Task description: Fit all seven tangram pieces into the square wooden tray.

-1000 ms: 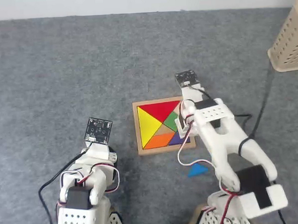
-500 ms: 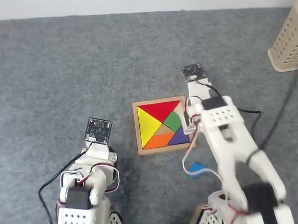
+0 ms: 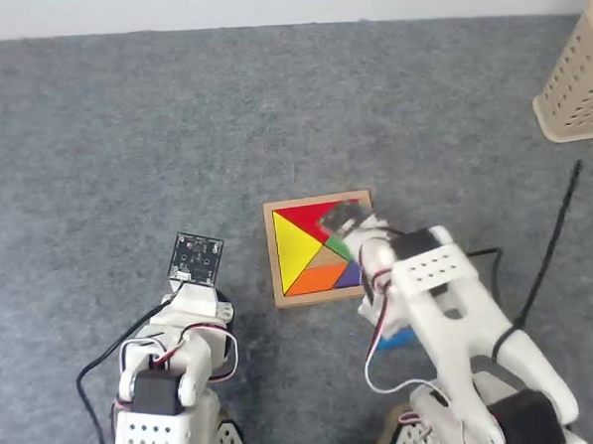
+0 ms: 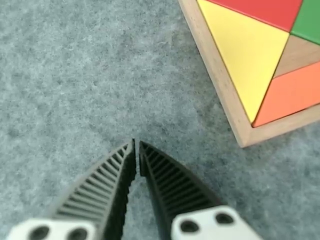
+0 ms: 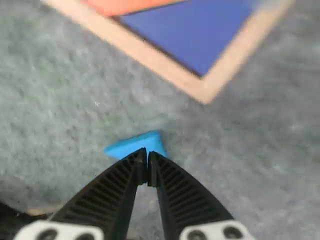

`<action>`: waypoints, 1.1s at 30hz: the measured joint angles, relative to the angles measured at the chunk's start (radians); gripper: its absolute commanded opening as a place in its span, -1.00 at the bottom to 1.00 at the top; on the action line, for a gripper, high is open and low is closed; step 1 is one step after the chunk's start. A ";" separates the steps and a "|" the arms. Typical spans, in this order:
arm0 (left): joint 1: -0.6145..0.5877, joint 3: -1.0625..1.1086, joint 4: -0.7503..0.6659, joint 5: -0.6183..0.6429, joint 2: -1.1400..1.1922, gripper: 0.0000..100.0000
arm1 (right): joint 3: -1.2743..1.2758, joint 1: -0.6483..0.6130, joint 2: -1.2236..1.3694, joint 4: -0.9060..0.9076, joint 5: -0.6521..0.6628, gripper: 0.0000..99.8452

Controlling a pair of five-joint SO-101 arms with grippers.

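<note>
We've got the square wooden tray [image 3: 271, 255] mid-table on the grey carpet [image 3: 122, 122], nearly full. Seated in it: red triangle [image 3: 311, 219], yellow triangle [image 3: 296, 250], green piece [image 3: 339, 245], orange piece [image 3: 319, 277] and a blue-violet piece [image 5: 195, 30] at the near corner. A bare wood gap [image 3: 325, 252], approx triangular, shows btwn them. The right arm [image 3: 449, 294] covers the tray's right side, so we can't count the rest.

Left out: a light-blue piece [image 5: 131, 146], flat on the carpet just outside the tray's near corner, under the right arm. The right gripper [image 5: 146, 152] is clenched and empty, tips right at that piece's edge; we can't tell if they touch it. The left gripper [image 4: 136, 145] is also closed on nothing, low over carpet near the tray's yellow-side corner, apart from it.

Handling, our guess: thin painted wood, so light, stiff, prob. slick on the faces, not fragile. Lying flat, it gives no top hold. We'd open the jaws, straddle it and pinch 2 opposite edges, pressing the tips a bit into the pile. A shallow bite could let it squirt out, and 1 tilted corner would snag on the rim.
</note>
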 measured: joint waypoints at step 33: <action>0.003 0.000 0.000 0.000 0.000 -0.98 | 0.137 -0.040 0.003 -0.135 0.694 -0.43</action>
